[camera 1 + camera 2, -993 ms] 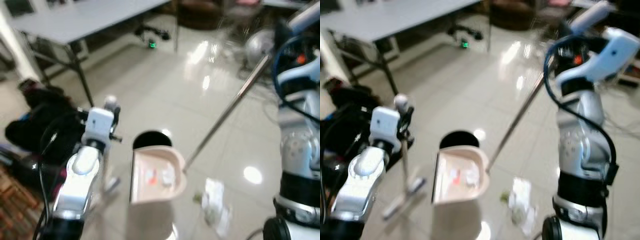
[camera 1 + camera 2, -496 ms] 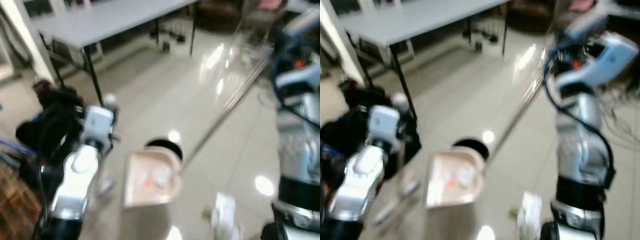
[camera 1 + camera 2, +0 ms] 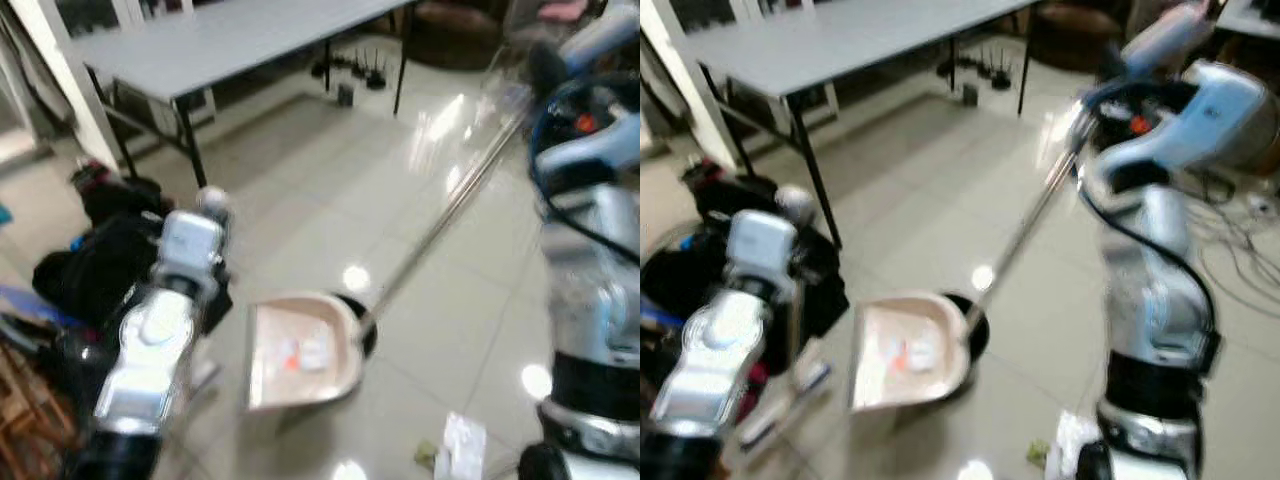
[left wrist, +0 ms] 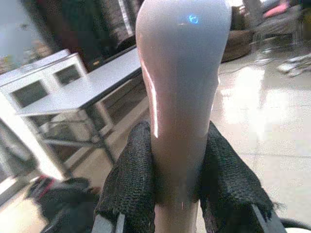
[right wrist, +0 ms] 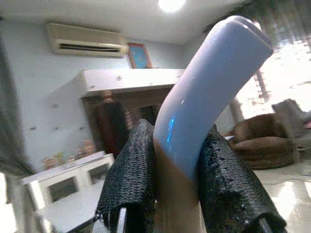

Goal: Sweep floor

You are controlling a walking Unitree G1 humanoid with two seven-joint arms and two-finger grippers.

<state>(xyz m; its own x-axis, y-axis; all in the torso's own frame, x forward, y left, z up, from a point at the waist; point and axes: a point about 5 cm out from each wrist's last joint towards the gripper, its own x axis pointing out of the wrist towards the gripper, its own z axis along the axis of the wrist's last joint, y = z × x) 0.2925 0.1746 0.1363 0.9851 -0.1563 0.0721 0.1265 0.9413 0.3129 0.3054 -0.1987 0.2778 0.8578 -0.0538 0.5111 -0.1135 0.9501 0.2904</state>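
Observation:
A beige dustpan [image 3: 300,355] with bits of red and white debris in it hangs low over the tiles, partly covering a round black bin [image 3: 358,322]. Its long metal pole [image 3: 440,215] rises to the upper right. The pole ends in a pale blue grip [image 5: 209,82], and my right gripper [image 5: 177,184] is shut on that grip. My left gripper [image 4: 177,182] is shut on the broom's pale handle [image 4: 182,73]. The handle's rounded top [image 3: 210,198] shows above my left arm. The broom head [image 3: 790,400] rests on the floor at the lower left.
Crumpled white paper [image 3: 462,445] and a green scrap [image 3: 425,458] lie on the tiles at the lower right. A grey folding table [image 3: 220,45] stands at the back, black bags [image 3: 100,260] lie on the left, and cables [image 3: 1240,250] run on the right.
The whole picture has shifted, so the camera has moved. The dustpan now covers the black bin's left side instead of sitting in front of it. Both grips are unchanged.

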